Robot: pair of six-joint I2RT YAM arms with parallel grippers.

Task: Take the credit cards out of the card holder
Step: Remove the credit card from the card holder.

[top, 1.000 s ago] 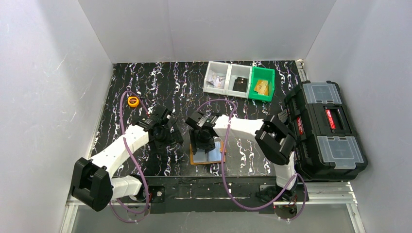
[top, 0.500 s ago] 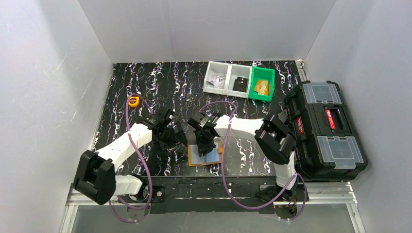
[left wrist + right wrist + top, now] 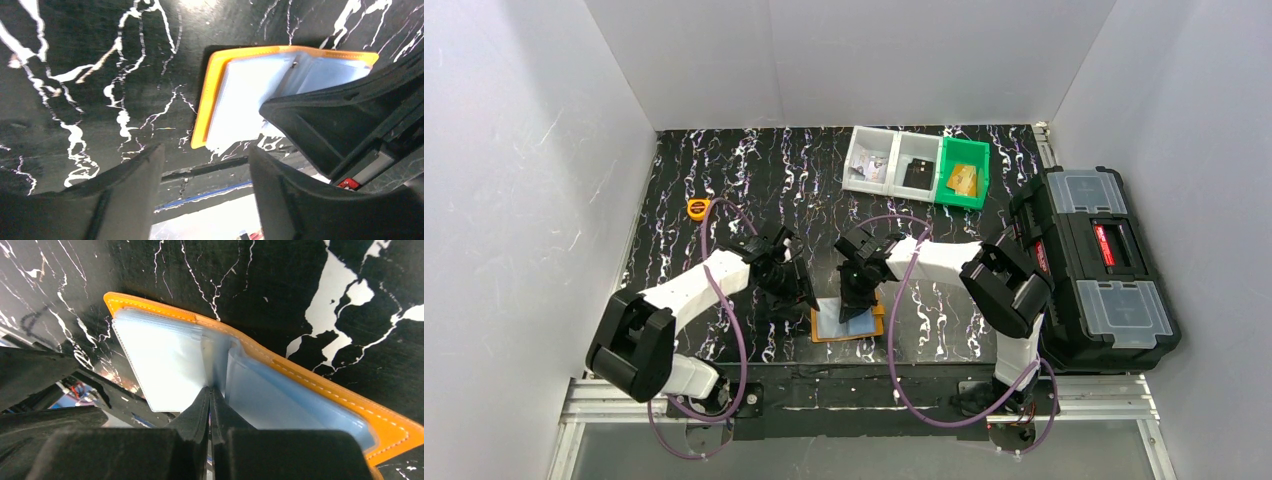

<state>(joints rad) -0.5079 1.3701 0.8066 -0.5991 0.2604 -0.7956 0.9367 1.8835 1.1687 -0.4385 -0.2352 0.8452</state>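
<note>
Top external view: the card holder [image 3: 848, 325], an orange-tan wallet, lies spread open and flat on the black, white-veined table [image 3: 724, 170], near the front edge and between the two arms. The right wrist view shows its clear pockets fanned upward, with a pale blue tint; how many credit cards are inside them, if any, cannot be told. The right gripper [image 3: 210, 397] stands directly over the card holder, its two fingers pressed together at the middle fold where the pockets meet. Whether a card or a pocket edge is pinched between them cannot be made out. The left gripper [image 3: 206, 150] hangs just beside the card holder's left edge with its fingers spread apart, nothing between them and the bare table beneath; from its own camera the right gripper's dark body blocks the far half of the card holder. Well beyond the card holder and off to its left sits a small round yellow-orange tape measure [image 3: 698, 208]. Farther back and to the right of the card holder is a row of small bins [image 3: 894, 160], two clear and one green, one clear bin holding a dark flat item [image 3: 915, 175]. A black toolbox [image 3: 1094, 265] with clear lid compartments sits well to the card holder's right.
</note>
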